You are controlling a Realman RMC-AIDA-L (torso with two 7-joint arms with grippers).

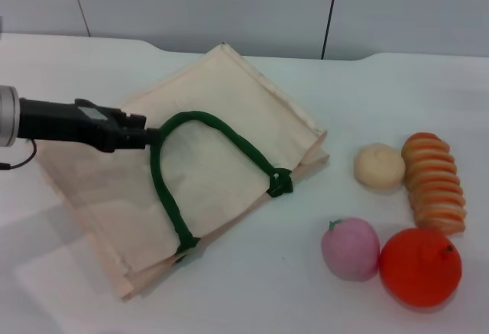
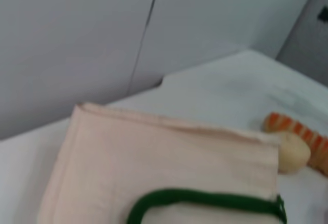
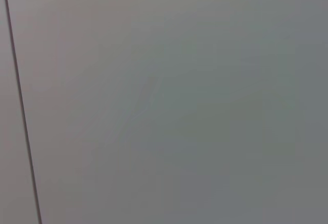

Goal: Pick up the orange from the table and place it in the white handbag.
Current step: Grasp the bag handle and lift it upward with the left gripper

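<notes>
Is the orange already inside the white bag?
No, the orange sits on the table beside a pink fruit, well apart from the white handbag, which lies flat.

The left pincer's (image 1: 147, 138) tips show in front of the green handle (image 1: 200, 120).

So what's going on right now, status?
Left gripper at white handbag's green handle. Right arm out of sight. Orange untouched on table, beside pink fruit.
</notes>
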